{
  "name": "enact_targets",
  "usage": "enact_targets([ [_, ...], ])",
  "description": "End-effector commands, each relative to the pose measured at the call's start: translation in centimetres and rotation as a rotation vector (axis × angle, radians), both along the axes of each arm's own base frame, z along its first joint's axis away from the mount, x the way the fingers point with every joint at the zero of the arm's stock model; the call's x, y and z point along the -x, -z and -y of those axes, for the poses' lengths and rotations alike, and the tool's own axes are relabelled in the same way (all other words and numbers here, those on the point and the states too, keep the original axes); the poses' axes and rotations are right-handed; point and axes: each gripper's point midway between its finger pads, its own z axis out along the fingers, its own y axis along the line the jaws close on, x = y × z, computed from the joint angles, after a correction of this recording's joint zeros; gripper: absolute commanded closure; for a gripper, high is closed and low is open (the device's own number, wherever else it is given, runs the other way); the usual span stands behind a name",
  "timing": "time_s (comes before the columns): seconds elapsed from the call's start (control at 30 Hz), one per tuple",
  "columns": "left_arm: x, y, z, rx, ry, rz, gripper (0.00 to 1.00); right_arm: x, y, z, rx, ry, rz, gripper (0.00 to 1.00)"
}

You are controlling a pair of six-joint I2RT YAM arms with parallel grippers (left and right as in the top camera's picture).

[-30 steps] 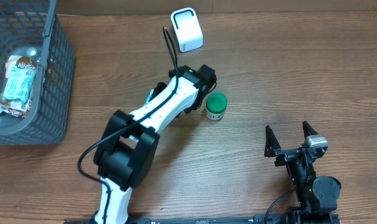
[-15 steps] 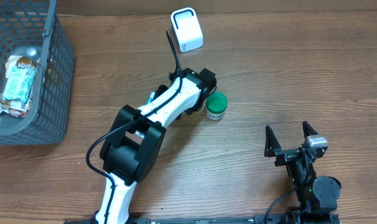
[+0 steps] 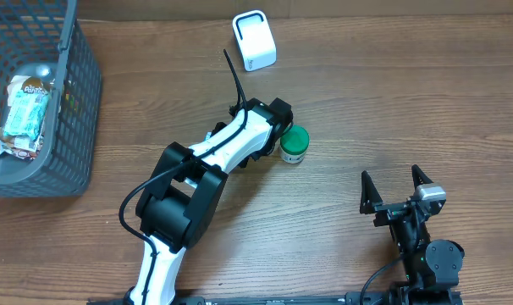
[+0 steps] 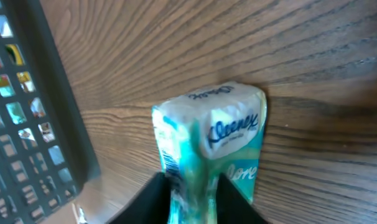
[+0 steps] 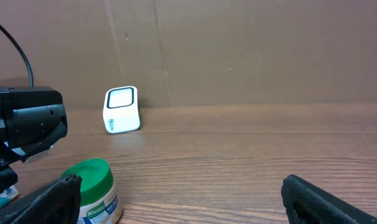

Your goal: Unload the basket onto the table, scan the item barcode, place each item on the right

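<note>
We judge the Kleenex tissue pack [image 4: 229, 134] light, soft and crushable, and our left gripper [image 4: 190, 186] is opening at its middle while the right gripper [image 3: 389, 172] gapes empty.

The left arm [image 3: 239, 131] wears white shells over black joints, with a thin black cable [image 3: 234, 76]; the right arm [image 3: 413, 229] is black.

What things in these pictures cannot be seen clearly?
- Tissue pack: any barcode is too blurred to read in the left wrist view; overhead, the left arm covers the pack.
- Left gripper: cut off by the bottom edge; whether it grips the pack is unclear.
- Jar: label too small overhead, cut off by the bottom edge in the right wrist view.
- Basket: its mesh wall hides some of the contents.
</note>
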Motion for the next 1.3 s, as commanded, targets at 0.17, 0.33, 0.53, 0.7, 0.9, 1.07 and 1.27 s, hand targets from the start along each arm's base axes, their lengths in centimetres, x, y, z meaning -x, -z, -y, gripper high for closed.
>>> enact_targets([
  [0.17,0.3,0.6,0.2,0.011,-0.02,-0.012,0.6,0.0,0.3,-0.1,0.001,-0.006,-0.001,0.0],
  [0.33,0.1,-0.5,1.1,0.077,-0.045,-0.023,0.56,0.0,0.3,-0.1,0.001,-0.006,-0.001,0.0],
  [0.53,-1.0,-3.0,1.9,0.217,-0.093,-0.003,0.37,0.0,0.3,-0.1,0.001,-0.006,-0.001,0.0],
  [0.7,-1.0,-3.3,1.3,0.377,-0.13,-0.078,0.06,0.0,0.3,-0.1,0.001,-0.006,-0.001,0.0],
  [0.9,-0.4,-1.2,2.1,0.653,-0.102,-0.266,0.13,0.0,0.3,-0.2,0.001,-0.007,-0.001,0.0],
  [1.07,-0.3,0.1,1.5,0.658,-0.101,-0.275,0.18,0.0,0.3,-0.2,0.001,-0.007,-0.001,0.0],
  [1.27,0.6,2.0,1.3,0.653,-0.11,-0.286,0.3,0.0,0.3,-0.2,0.001,-0.007,-0.001,0.0],
])
